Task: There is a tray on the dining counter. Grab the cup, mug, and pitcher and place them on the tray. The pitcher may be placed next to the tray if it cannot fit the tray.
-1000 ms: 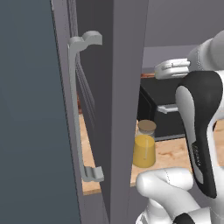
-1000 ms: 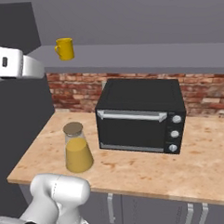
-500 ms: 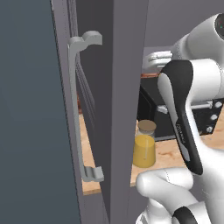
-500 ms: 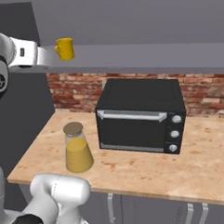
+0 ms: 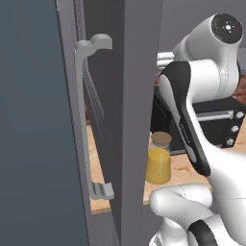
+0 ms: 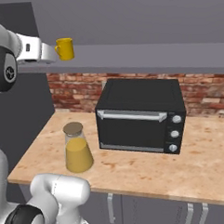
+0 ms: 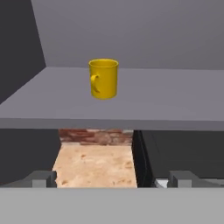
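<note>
Mug (image 7: 103,78) upright on grey shelf (image 7: 175,103) at frame centre, hand (image 7: 111,179) spread wide and empty short of it, pitcher (image 6: 77,147) on bench (image 6: 149,167) lower left, beside black oven (image 6: 141,115)

Mug (image 7: 103,78) stands upright on a shelf (image 7: 153,105) above the surface (image 6: 135,166), handle to the left in the hand view; pincer (image 7: 112,179), jaws wide apart, sits level with the shelf edge, in front of the mug and apart from it. On the surface below, pitcher (image 6: 77,147) stands left of the oven (image 6: 139,116), near but not touching. Brick wall (image 6: 75,90) runs behind both, under the shelf; a tall cabinet (image 5: 57,120) stands left of the surface.
</note>
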